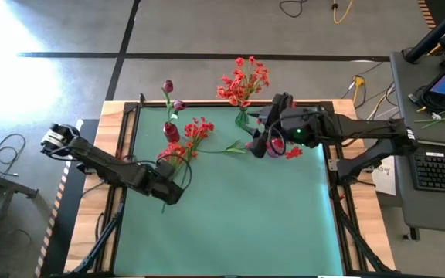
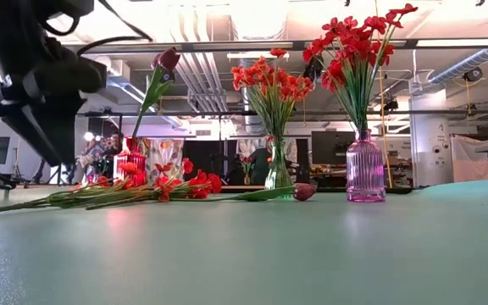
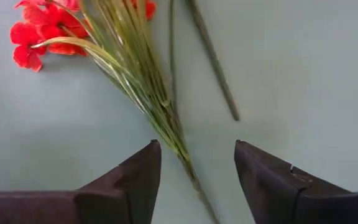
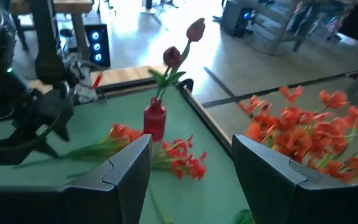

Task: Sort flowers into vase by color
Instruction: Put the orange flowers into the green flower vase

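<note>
Loose red-blossom sprays [image 1: 182, 150] lie flat on the green mat, their thin green stalks [image 3: 166, 106] running back toward my left gripper [image 1: 172, 191]. That gripper [image 3: 197, 158] is open and low, a finger on either side of the stalk ends, touching nothing. A magenta tulip [image 2: 303, 191] lies on the mat by the vases. A red vase [image 1: 171, 131] holds magenta tulips [image 4: 173, 56], a green vase [image 2: 278, 174] holds orange-red sprays [image 1: 242, 81], and a purple vase [image 2: 365, 165] holds bright red clusters. My right gripper [image 4: 191, 155] hovers open near the green vase [image 1: 265, 143].
The three vases stand in a row near the mat's far edge [image 1: 230, 108]. The right arm [image 1: 338, 131] reaches across the far right part of the table and covers the purple vase from above. The near half of the mat [image 1: 238, 224] is bare. Wooden table borders flank the mat.
</note>
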`<action>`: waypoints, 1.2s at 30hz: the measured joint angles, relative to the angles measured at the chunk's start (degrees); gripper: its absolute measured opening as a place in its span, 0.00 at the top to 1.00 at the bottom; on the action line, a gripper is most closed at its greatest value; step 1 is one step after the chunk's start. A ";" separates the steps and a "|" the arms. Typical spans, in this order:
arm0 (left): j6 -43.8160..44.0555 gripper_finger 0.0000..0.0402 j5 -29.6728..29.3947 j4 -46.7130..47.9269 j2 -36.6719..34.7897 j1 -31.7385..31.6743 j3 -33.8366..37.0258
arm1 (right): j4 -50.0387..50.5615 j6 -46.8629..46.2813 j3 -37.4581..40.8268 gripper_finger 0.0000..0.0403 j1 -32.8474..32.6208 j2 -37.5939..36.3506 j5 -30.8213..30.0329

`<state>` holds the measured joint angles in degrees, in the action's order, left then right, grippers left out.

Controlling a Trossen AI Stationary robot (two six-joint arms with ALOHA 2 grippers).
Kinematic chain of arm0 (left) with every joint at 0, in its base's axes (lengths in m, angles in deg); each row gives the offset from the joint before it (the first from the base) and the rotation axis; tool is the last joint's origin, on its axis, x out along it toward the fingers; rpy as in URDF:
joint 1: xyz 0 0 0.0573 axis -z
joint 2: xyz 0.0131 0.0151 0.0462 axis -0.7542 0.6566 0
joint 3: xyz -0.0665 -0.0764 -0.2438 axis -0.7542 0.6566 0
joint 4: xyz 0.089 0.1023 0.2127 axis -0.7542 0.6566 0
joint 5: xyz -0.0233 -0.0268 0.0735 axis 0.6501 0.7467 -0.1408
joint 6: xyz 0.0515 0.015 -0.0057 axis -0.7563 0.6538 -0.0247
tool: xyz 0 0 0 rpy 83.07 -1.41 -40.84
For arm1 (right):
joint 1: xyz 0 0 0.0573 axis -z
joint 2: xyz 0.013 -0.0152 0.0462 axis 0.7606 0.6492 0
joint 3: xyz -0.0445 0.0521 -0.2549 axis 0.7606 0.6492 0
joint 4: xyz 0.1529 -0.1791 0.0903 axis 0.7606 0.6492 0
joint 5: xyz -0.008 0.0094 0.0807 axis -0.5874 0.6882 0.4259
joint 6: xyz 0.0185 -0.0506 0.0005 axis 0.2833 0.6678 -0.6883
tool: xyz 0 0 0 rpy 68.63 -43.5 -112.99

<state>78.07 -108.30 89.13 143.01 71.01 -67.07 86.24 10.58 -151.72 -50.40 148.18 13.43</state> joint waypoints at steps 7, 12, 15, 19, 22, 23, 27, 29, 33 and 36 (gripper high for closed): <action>1.00 0.42 -0.72 0.08 4.46 -1.05 0.00 | 5.47 -2.87 0.00 0.47 -2.21 0.00 -0.05; 0.88 0.40 -0.73 0.08 7.44 -2.77 0.00 | 8.24 -5.30 0.00 0.47 -3.11 0.00 -0.02; -0.07 0.41 -0.77 -0.42 9.10 -3.94 0.00 | 9.06 -5.48 0.00 0.47 -3.67 0.00 -0.05; -2.06 0.44 -0.79 -2.81 10.56 -5.16 0.00 | 9.16 -5.70 0.00 0.47 -4.51 0.00 -0.03; -2.45 0.48 -0.79 -3.41 11.38 -5.84 0.00 | 9.65 -6.09 0.00 0.47 -5.02 0.00 -0.03; -2.45 0.50 -0.79 -3.40 11.68 -5.99 0.00 | 10.03 -6.10 0.00 0.47 -5.18 0.00 -0.03; -2.29 0.59 -0.74 -3.46 12.76 -6.08 0.00 | 11.65 -7.14 0.00 0.47 -6.04 0.00 -0.10; -2.14 0.63 -0.36 -3.43 13.22 -6.08 0.00 | 12.09 -7.92 0.14 0.47 -6.46 0.00 -0.09; -1.68 0.73 -0.28 -3.44 13.77 -6.06 0.00 | 12.73 -8.05 0.48 0.47 -7.62 0.02 -0.10; -1.40 0.82 -0.28 -3.40 13.81 -6.04 0.00 | 13.02 -8.06 0.48 0.47 -8.53 0.02 -0.12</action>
<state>76.66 -108.58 85.73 156.82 64.97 -67.07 99.26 2.52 -151.24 -58.94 148.21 13.31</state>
